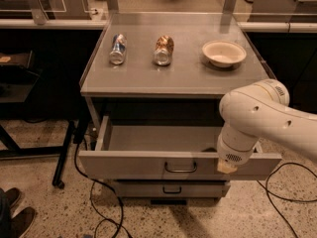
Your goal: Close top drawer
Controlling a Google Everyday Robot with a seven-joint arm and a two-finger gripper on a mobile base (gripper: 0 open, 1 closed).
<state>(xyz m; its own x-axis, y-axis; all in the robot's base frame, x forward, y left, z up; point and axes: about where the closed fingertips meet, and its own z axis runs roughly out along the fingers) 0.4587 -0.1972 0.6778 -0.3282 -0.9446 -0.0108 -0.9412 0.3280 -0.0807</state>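
Top drawer (143, 163) open, my gripper (227, 166) at its front.
The drawer juts out toward 6 o'clock beneath the tabletop (188, 78). My gripper sits at its front panel's right end, toward 4 o'clock. I cannot tell how wide it is or whether it holds anything.
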